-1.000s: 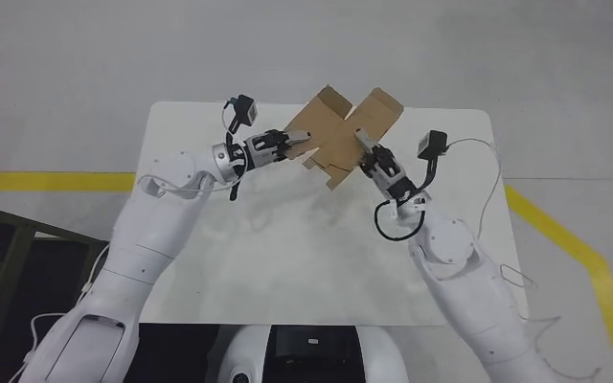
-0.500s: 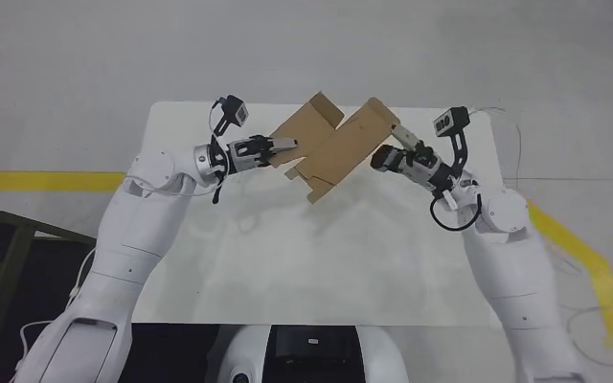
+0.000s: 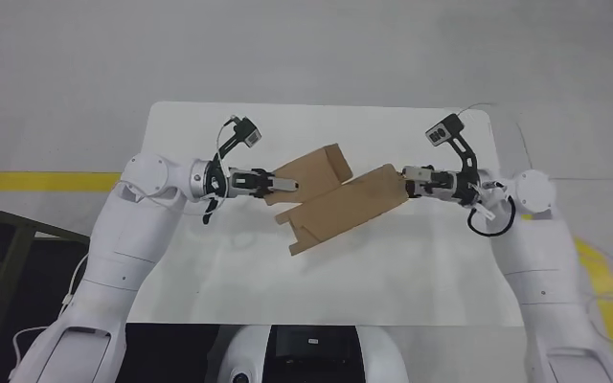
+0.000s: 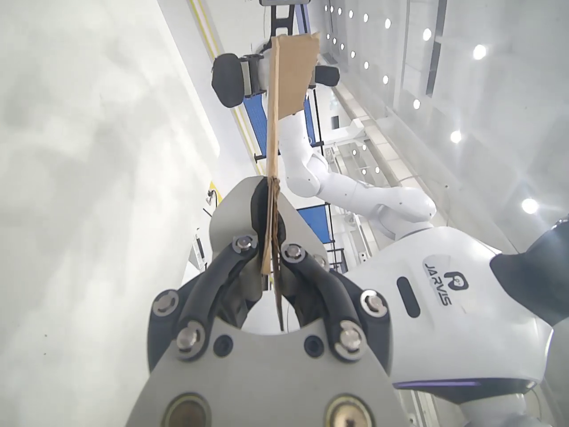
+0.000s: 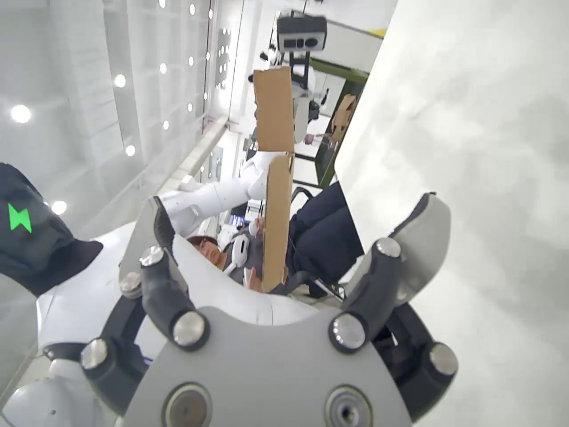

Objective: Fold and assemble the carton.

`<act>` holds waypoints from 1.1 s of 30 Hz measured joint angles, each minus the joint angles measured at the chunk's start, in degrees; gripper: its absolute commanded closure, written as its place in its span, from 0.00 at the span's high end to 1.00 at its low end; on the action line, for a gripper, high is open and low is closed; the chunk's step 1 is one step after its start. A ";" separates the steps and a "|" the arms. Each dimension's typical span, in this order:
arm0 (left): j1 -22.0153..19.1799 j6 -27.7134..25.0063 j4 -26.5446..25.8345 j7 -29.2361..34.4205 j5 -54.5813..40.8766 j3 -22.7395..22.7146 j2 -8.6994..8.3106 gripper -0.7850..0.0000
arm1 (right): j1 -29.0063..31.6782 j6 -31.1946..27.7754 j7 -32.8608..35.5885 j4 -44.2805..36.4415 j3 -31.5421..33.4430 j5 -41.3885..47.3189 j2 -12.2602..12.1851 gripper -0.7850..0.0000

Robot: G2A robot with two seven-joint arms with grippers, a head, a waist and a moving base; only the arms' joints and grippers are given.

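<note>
The carton (image 3: 335,196) is a flattened blank of brown corrugated board, hanging slantwise over the middle of the table (image 3: 239,278). Both wrist views catch it nearly edge-on (image 4: 273,135) (image 5: 275,206), a thin sheet with flaps at its ends. Whether its near corner touches the table I cannot tell.

It looks light, so weight should be no trouble. It is probably stiff across each panel and willing to bend only at the creases. The flaps will likely swing loose, and the thin edges may crush under a hard pinch. The paper face seems smooth enough to slide in the pads if it is twisted. The best hold is probably on a main panel's edge close to a crease, one grip at each end, keeping off the free flaps.

The left gripper (image 3: 283,182) is over the table's left half and clamped tight on the carton's end; its wrist view shows the board squeezed between the pads (image 4: 269,188). The right gripper (image 3: 407,182) is over the table's right half at the carton's other end. Its fingers (image 5: 422,219) are spread wide, with the board's edge lying between them and ungripped (image 5: 291,211). Held by one end only, the sheet may sag or pivot.
</note>
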State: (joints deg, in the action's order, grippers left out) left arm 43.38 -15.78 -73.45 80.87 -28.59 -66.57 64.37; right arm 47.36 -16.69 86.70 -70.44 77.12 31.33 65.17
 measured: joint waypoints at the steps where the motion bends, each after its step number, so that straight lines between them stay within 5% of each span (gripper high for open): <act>1: 0.05 -0.28 -0.02 0.45 -0.24 -0.03 -0.03 0.00 | -0.02 -0.30 0.70 -0.66 -0.53 -0.98 -0.09 1.00; 11: -0.07 -0.40 0.12 2.42 0.84 0.86 -0.36 0.00 | 3.02 0.16 1.08 -8.91 -3.21 -2.90 -2.31 1.00; 12: -0.09 -0.32 0.11 2.57 0.84 0.97 -0.38 0.00 | 3.17 0.09 1.01 -9.27 -3.51 -3.01 -2.52 0.96; 13: -0.11 -0.24 0.14 2.68 0.88 1.09 -0.39 0.00 | 3.29 -0.06 0.86 -9.50 -3.78 -2.99 -2.71 0.75; 14: -0.17 -0.14 0.20 2.72 1.01 1.26 -0.40 0.00 | 3.40 -0.27 0.65 -9.69 -4.16 -2.90 -2.95 0.68; 19: -0.44 0.05 0.22 3.11 1.25 2.07 -0.41 0.00 | 3.09 -1.20 -0.29 -9.21 -6.30 -4.63 -3.83 0.68; 21: -0.56 0.08 0.24 3.40 1.13 2.29 -0.42 0.00 | 2.72 -1.78 -0.86 -8.71 -7.22 -5.01 -4.14 0.49; 26: -0.78 -0.02 0.43 3.66 1.14 2.53 -0.54 0.00 | 1.82 -2.57 -1.66 -7.97 -9.03 -4.95 -4.91 0.34; 31: -0.86 -0.17 0.63 3.51 1.03 2.63 -0.64 0.00 | 1.24 -3.28 -2.36 -7.28 -10.11 -4.22 -5.64 0.03; 33: -0.89 -0.14 0.72 3.43 1.16 2.72 -0.69 0.00 | 1.06 -3.55 -2.64 -7.01 -10.45 -3.71 -5.94 0.00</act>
State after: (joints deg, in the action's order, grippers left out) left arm 42.49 -15.91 -72.73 84.30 -27.43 -63.84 63.68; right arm 48.41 -20.23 84.06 -77.45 66.67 27.62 59.23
